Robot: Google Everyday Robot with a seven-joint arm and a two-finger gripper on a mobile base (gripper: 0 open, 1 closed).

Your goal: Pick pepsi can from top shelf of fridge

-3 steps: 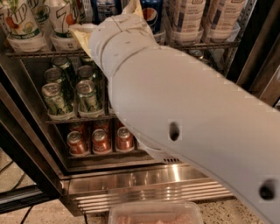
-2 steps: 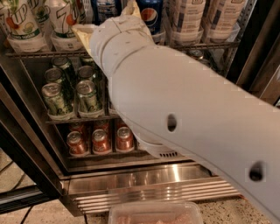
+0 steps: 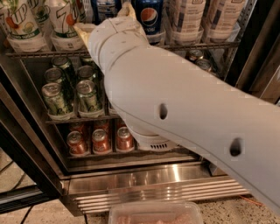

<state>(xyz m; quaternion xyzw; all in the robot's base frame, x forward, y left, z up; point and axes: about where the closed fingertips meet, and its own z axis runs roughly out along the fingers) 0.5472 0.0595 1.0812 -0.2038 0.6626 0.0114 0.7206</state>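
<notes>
The fridge (image 3: 153, 183) stands open before me, with a steel base panel low down. Its top shelf (image 3: 201, 44) is a wire rack holding 7UP bottles (image 3: 22, 24), blue cans and white bottles (image 3: 188, 19). The pepsi can (image 3: 105, 6), dark blue with white small print, shows only in part above my wrist. Beside it on the right is a blue can with a globe logo (image 3: 148, 15). My gripper (image 3: 104, 17) is raised to the shelf edge right in front of the pepsi can. It is open, with a tan fingertip (image 3: 81, 29) to the can's left and the other to its right.
My thick white arm (image 3: 183, 113) crosses the view from lower right to upper left and hides the middle racks. Green cans (image 3: 54, 97) fill the middle rack and red cans (image 3: 100, 141) the lower one. A clear container (image 3: 155, 213) lies at the bottom edge. The dark door frame (image 3: 22, 148) runs down the left.
The arm has pushed a little further toward the top shelf. The gripper stays at the shelf edge, and no can or bottle has moved.
</notes>
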